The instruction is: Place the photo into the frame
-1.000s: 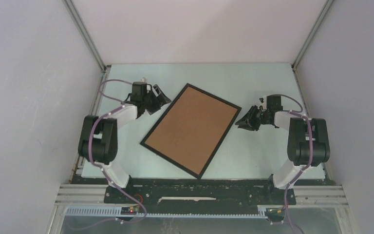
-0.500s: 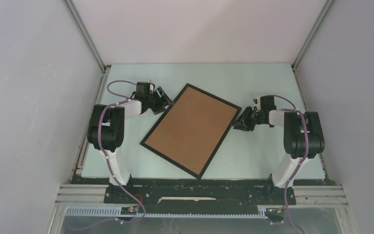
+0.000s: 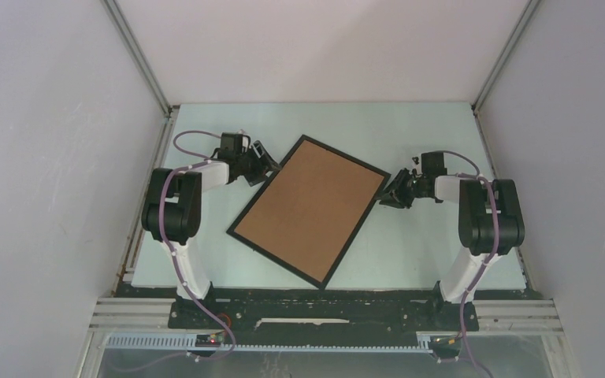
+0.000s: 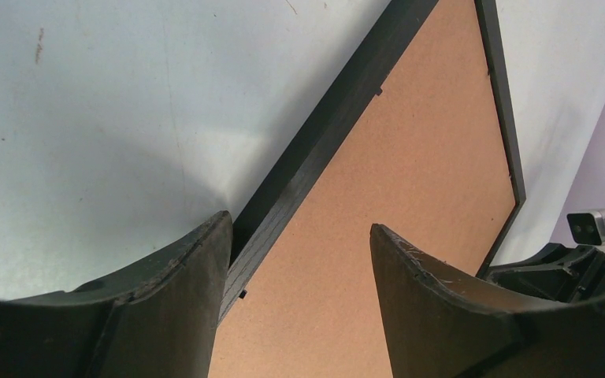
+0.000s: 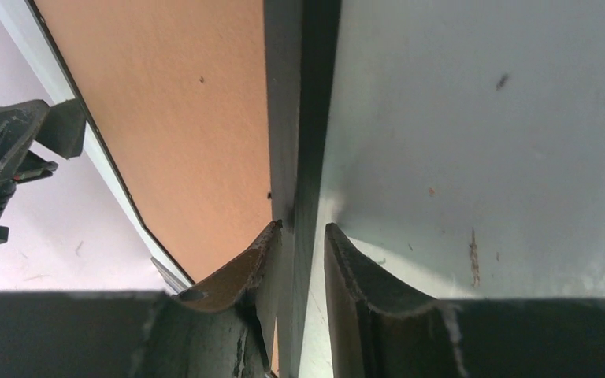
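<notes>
Top view: the frame (image 3: 276, 259) is lying askew at the middle of the tabletop (image 3: 410, 260), its brown backing board (image 3: 309, 211) facing up, with the left claw (image 3: 266, 163) at its far-left edge and the right claw (image 3: 390, 195) at its right edge. Left wrist view: the left claw (image 4: 298, 224) is standing spread, straddling the frame's black rim. Right wrist view: the right claw (image 5: 301, 226) is holding its fingers slightly open around the frame's rim.
</notes>
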Robot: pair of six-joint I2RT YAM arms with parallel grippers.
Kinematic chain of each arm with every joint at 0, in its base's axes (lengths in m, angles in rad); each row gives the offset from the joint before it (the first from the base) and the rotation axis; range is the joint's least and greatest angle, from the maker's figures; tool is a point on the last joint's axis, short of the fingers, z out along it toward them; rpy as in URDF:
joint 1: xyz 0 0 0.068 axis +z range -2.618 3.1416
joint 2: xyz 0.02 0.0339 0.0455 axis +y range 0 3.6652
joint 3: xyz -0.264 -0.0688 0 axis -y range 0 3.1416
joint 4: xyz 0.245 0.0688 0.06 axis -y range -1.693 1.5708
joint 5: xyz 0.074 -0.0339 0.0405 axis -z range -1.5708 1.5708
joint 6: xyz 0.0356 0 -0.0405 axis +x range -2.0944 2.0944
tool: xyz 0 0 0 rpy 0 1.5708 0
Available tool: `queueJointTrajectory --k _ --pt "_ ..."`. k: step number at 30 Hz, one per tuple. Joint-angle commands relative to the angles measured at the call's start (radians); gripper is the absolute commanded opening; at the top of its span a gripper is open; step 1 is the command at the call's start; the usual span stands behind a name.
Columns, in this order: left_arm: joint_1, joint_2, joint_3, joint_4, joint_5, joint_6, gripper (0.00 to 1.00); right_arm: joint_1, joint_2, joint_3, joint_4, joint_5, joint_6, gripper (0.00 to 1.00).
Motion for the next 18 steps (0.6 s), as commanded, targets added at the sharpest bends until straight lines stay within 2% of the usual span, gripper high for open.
queueJointTrajectory --k 1,13,18 --pt "0.002 -0.003 0.05 -0.012 0.022 -0.004 0.7 0.002 0.023 0.056 0.025 0.006 0.012 0.35" --pt "0.0 -0.009 0.044 -0.007 0.023 -0.004 0.69 0.002 0.05 0.084 -0.006 0.045 0.004 0.32" --pt "0.001 -0.009 0.044 -0.005 0.023 -0.004 0.69 0.04 0.05 0.086 -0.037 0.059 -0.008 0.32"
